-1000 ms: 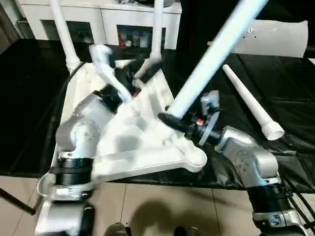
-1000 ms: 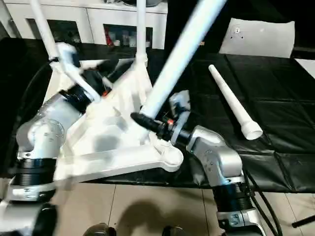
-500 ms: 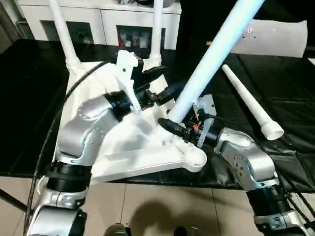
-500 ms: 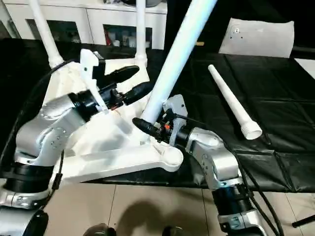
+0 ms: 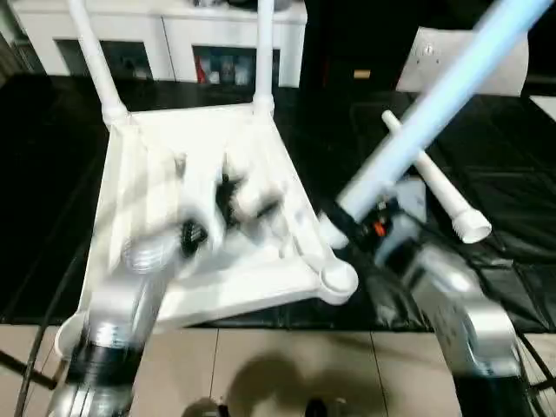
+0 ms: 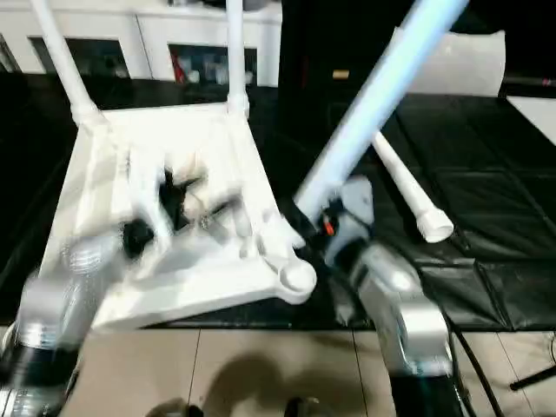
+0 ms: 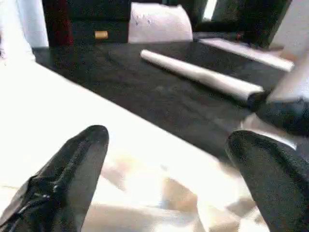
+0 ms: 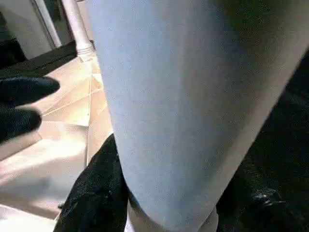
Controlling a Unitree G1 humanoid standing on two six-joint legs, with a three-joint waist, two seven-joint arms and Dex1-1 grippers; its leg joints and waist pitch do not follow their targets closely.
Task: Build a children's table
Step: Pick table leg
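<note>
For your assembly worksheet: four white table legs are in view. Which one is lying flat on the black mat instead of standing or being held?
The loose leg right of the tabletop. Two legs stand in the far corner sockets; the right pincer holds the fourth, slanted.

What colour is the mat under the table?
Black mat. Right eye view shows it best.

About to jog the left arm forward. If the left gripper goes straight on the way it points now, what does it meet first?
Probably nothing close: the right gripper holding the raised leg is off to the right; the left gripper is open over the tabletop. Beyond lies the loose leg on the black cloth. Depth is unclear.
</note>
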